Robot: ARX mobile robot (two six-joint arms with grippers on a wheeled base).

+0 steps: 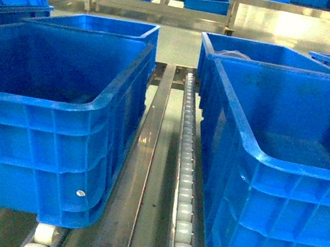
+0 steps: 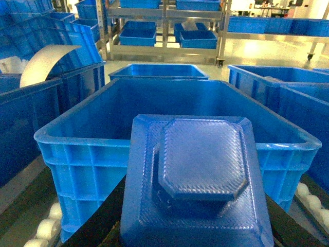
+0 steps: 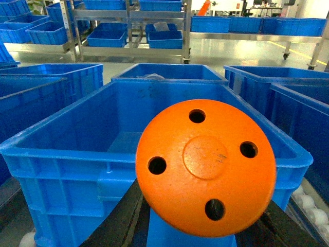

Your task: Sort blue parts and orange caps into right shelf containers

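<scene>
While two deep blue crates sit side by side on a roller conveyor (image 1: 181, 184), the left crate (image 1: 52, 110) and the right crate (image 1: 283, 176) stand open-topped in the head view, neither arm visible there; the left gripper (image 2: 195, 226) holds a blue part (image 2: 198, 175) (square, with a raised octagonal face) just before a crate's near rim (image 2: 175, 144); the right gripper (image 3: 200, 231) holds an orange cap (image 3: 205, 167), a four-holed disc, in front of another crate (image 3: 67, 170); more blue containers line the background shelves (image 3: 128, 20).
</scene>
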